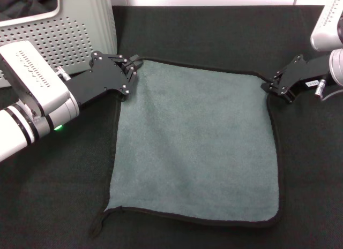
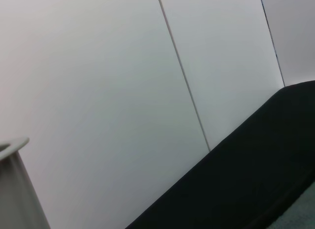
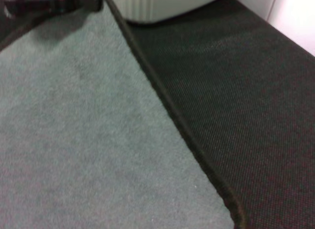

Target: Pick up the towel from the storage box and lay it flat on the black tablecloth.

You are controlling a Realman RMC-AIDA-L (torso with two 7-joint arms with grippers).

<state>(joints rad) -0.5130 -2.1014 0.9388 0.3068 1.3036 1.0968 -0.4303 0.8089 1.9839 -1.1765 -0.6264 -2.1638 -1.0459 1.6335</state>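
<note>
The towel (image 1: 195, 142) lies spread on the black tablecloth (image 1: 53, 195) but for its far left corner, held up off it, grey-green face up, with black edging and a loop at its near left corner. My left gripper (image 1: 128, 76) sits at the towel's far left corner, jaws closed on it. My right gripper (image 1: 274, 92) sits at the far right corner, also closed on it. The right wrist view shows the towel (image 3: 88, 140), its far edge, the tablecloth (image 3: 246, 91) and the left gripper (image 3: 44, 2) farther off. The storage box (image 1: 69, 24) stands at the far left.
The storage box wall (image 3: 162, 5) stands just beyond the towel's far left corner. The left wrist view shows only a white wall (image 2: 123, 91), the box rim (image 2: 15, 143), the tablecloth (image 2: 256, 179) and a sliver of the towel. Bare tablecloth surrounds the towel on all sides.
</note>
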